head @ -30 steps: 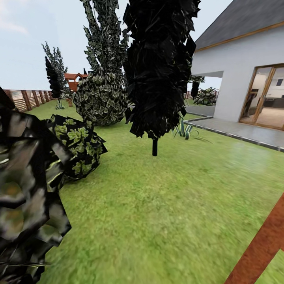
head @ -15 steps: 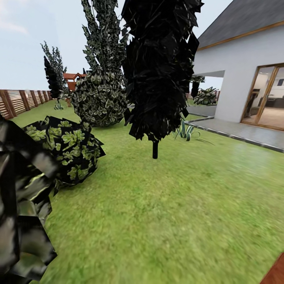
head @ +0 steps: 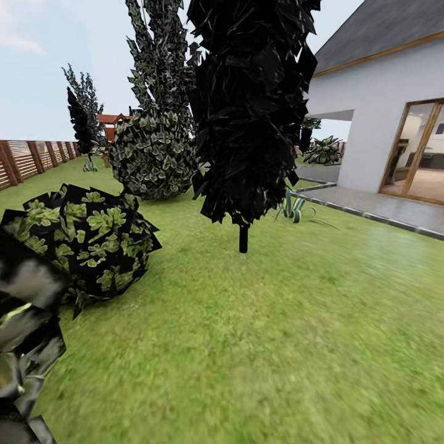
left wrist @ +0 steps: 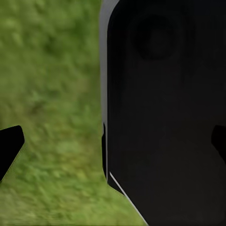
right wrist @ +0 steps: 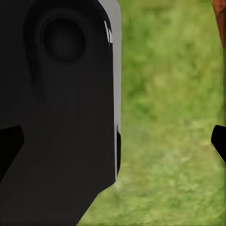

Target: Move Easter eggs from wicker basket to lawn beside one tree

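The head view looks over the lawn (head: pixel 277 345) of the garden, with no egg or basket among what it takes in. A dark narrow cypress-like tree (head: pixel 250 111) stands on a thin stem in the middle of the grass, a round leafy bush (head: pixel 92 240) sits nearer on the left, and a bigger rounded bush (head: pixel 154 154) lies behind it. A brown slatted fence (head: pixel 28 159) runs along the far left; the white house (head: pixel 382 105) with its glass door and a grey paved patio (head: pixel 376 206) stands on the right. In each wrist view a dark robot body panel hangs over grass; the left claw (left wrist: pixel 113 146) and right claw (right wrist: pixel 117 146) each show dark fingertips at opposite frame edges, spread apart and holding nothing.
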{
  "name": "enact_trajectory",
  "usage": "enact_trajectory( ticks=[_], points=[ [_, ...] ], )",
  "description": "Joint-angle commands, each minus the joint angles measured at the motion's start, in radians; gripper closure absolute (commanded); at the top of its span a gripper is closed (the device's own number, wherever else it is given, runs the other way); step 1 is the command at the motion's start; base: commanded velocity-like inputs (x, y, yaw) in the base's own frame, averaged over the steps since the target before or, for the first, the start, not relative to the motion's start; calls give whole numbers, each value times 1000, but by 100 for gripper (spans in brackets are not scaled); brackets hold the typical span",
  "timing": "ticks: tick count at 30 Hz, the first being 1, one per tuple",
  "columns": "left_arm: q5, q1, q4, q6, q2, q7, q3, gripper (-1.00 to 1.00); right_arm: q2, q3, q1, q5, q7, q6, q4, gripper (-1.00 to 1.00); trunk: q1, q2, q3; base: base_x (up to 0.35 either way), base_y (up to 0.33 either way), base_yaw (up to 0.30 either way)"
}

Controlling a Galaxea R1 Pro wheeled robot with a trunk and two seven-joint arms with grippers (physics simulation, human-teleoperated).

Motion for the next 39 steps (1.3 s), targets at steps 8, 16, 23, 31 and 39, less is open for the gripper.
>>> enact_trajectory(
  ticks=[8,16,23,31,39],
  points=[
    [0,1,-2,0,0,-1,0,-100,0,-1,-1,0,1,1,2,-100,1,0,-1,343,0,0],
    [0,1,-2,0,0,-1,0,-100,0,-1,-1,0,1,1,2,-100,1,0,-1,343,0,0],
    [0,1,-2,0,0,-1,0,-100,0,-1,-1,0,1,1,2,-100,1,0,-1,331,0,0],
    [0,1,-2,0,0,-1,0,-100,0,-1,-1,0,1,0,2,-100,1,0,-1,328,0,0],
    [0,1,-2,0,0,-1,0,-100,0,-1,-1,0,1,2,2,-100,1,0,-1,326,0,-15]
  ],
)
